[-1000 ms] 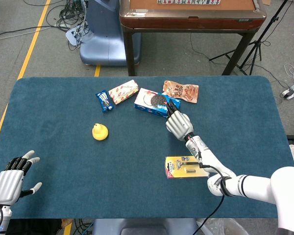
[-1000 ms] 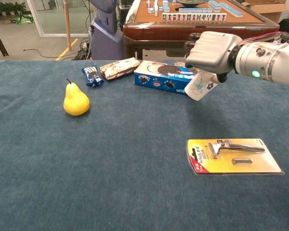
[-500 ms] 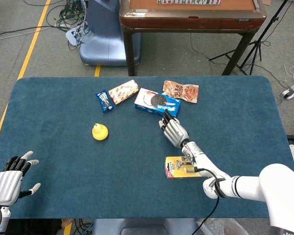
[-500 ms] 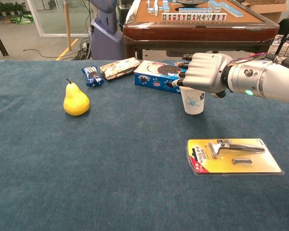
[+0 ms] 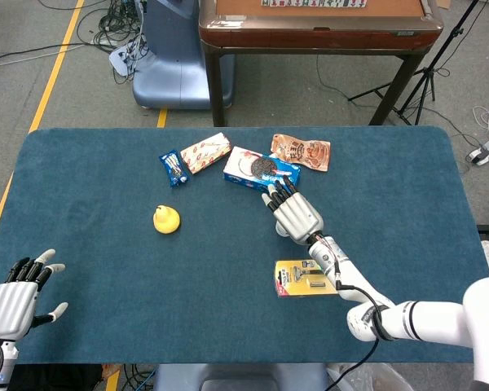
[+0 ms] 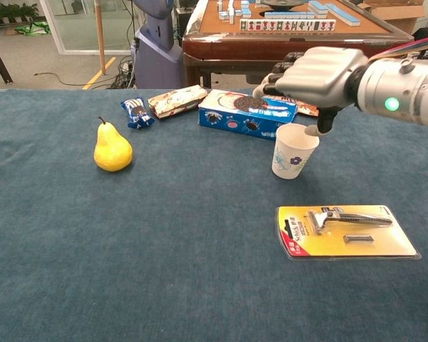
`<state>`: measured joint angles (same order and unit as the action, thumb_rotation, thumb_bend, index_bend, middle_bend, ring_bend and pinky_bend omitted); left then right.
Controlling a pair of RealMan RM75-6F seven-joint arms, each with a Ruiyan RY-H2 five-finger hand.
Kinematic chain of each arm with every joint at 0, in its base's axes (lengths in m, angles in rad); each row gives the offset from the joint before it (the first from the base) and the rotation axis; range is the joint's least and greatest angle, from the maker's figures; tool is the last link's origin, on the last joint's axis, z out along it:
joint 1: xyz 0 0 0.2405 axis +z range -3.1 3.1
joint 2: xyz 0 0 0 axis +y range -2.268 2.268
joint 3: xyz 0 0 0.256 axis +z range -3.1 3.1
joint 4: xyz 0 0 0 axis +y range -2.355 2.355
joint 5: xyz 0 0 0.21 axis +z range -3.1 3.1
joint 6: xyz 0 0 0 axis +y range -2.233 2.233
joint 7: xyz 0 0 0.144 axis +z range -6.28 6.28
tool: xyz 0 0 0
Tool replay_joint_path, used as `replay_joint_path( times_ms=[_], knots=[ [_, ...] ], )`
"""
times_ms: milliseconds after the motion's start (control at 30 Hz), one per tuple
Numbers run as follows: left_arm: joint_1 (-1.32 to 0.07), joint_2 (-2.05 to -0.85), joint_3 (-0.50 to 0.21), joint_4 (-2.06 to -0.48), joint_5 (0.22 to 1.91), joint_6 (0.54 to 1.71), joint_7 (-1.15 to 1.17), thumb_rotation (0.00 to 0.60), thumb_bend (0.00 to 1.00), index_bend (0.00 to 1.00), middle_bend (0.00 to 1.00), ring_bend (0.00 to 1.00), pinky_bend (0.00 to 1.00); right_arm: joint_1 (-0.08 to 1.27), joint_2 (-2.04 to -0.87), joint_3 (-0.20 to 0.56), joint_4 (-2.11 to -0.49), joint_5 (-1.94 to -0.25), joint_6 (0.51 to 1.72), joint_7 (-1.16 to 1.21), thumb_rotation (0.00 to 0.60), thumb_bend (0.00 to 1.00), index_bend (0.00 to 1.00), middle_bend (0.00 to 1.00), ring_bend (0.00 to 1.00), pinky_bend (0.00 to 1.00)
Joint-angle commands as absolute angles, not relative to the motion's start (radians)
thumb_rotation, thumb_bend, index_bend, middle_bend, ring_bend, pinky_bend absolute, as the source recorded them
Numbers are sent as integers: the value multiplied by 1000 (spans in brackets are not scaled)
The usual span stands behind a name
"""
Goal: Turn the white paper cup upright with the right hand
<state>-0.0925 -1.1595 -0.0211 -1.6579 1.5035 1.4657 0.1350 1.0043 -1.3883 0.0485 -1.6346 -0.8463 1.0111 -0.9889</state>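
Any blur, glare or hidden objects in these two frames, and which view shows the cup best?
Head view: sharp, evenly lit, no glare, but the right hand hides most of the white paper cup. Chest view: the cup is crisp, standing upright with a soft shadow on the blue cloth; mild glare on the razor pack; the right hand is close and large in frame.

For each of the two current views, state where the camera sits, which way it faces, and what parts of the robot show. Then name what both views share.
Head view: high above the near edge, looking steeply down on the whole blue table; shows the left hand and the right hand with its arm.
Chest view: low, looking down at a slant across the table; shows only the right hand above the upright white paper cup.
Shared: right hand, pear, razor pack.
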Motion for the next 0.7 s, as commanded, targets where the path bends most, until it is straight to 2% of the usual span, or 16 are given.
replay_joint_path(
  times_ms=[33, 267, 500, 700],
  knots=[
    [-96, -1160, -24, -1658, 1504, 1463, 137, 600, 146, 297, 126, 160, 84, 896, -1291, 104, -1757, -891, 1114, -790, 600, 315, 0, 141, 12, 0],
    [-108, -1159, -36, -1658, 1495, 1455, 147, 600, 146, 297, 126, 160, 84, 755, -1178, 106, -1872, -915, 1163, -540, 600, 315, 19, 176, 54, 41],
    [-118, -1166, -47, -1655, 1488, 1452, 154, 600, 146, 297, 126, 161, 85, 584, -1111, 28, -1901, -1066, 1250, -336, 600, 315, 52, 189, 58, 49],
    [-127, -1182, -62, -1655, 1488, 1462, 168, 600, 146, 297, 126, 161, 85, 428, -1088, -46, -1885, -1252, 1407, -238, 600, 315, 74, 208, 62, 49]
  ],
)
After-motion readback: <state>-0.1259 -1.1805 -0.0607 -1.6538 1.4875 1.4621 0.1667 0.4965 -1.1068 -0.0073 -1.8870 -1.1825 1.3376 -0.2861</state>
